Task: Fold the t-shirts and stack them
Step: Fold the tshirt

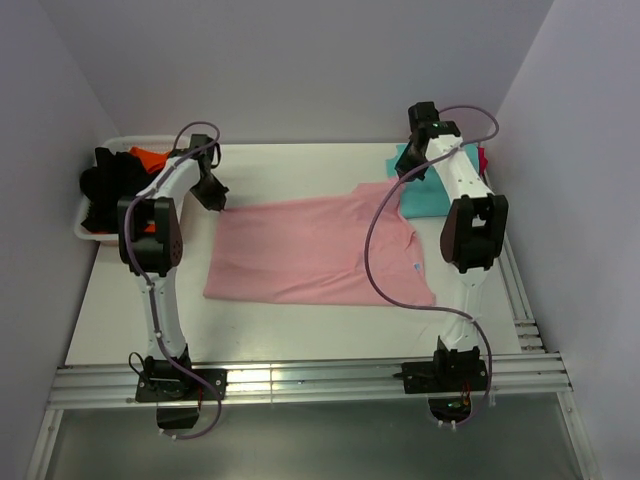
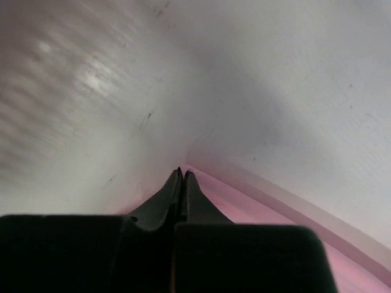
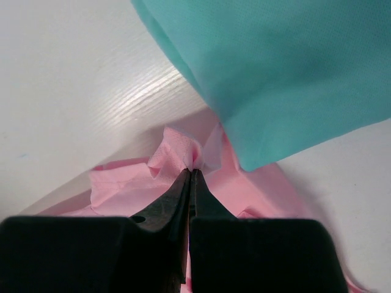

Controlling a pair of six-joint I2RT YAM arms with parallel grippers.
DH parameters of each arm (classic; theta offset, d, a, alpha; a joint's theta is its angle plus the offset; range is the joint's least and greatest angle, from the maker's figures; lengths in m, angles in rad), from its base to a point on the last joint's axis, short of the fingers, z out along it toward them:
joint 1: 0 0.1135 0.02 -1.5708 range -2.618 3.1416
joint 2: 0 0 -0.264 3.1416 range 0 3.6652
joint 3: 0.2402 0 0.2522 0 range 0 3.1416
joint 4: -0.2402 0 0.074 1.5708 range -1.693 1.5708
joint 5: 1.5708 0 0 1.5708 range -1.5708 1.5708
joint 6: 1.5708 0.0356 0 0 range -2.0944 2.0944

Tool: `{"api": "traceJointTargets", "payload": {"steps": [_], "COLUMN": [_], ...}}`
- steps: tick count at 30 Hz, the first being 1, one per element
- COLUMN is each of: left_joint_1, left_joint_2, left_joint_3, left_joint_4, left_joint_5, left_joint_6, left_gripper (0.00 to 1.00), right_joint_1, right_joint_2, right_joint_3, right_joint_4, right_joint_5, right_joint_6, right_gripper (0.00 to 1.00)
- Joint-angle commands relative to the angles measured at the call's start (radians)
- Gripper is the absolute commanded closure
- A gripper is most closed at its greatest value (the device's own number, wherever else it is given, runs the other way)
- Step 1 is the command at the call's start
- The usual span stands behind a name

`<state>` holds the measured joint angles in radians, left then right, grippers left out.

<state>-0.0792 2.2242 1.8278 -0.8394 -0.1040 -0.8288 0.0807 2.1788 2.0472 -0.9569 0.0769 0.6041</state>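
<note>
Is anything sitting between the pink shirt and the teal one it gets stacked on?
Nothing visible does. The light pink t-shirt has its far right corner pinched in the right gripper, right beside the edge of the teal t-shirt.

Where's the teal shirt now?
The teal shirt lies at the table's far right in the top view, beside the right gripper and the pink shirt's far corner.

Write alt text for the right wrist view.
The right hand, shut, pinches a bunched fold of the light pink t-shirt at its fingertips. A teal t-shirt fills the upper right, its corner in front of the pink cloth, and the white table shows at left.
</note>
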Motion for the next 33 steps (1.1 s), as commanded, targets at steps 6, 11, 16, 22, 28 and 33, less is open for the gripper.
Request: {"api": "traceJointTargets", "payload": {"steps": [6,11,16,22,28,33], "left_joint_1": [-0.001,-0.005,-0.013,-0.025,-0.025,-0.027], "left_joint_2": [-0.218,-0.288,-0.369,-0.468,-0.535,-0.577], "left_joint_3": [-0.073,-0.131,-0.217,-0.367,-0.461,-0.539], "left_joint_4": [0.017,0.017,0.031,0.057,0.071,0.094], "left_joint_5": [-0.056,-0.069,-0.086,-0.111,-0.122,-0.129], "left_joint_6": [0.002,-0.001,-0.004,-0.009,-0.007,-0.012], "left_gripper": [1.00,1.00,1.00,1.00,1.00,1.00], "right_joint_1": [0.010,0.017,0.024,0.031,0.037,0.045], "right_joint_2": [-0.230,-0.312,-0.389,-0.481,-0.563,-0.645], "right_joint_3": [-0.134,-0.271,-0.401,-0.541,-0.636,-0.770], "right_joint_4": [0.056,0.095,0.127,0.170,0.179,0.194], "right_joint_5": [-0.040,-0.052,-0.054,-0.060,-0.049,-0.046], "right_joint_6": [-0.007,-0.010,-0.015,-0.012,-0.015,-0.021], "right_gripper": [1.00,1.00,1.00,1.00,1.00,1.00]}}
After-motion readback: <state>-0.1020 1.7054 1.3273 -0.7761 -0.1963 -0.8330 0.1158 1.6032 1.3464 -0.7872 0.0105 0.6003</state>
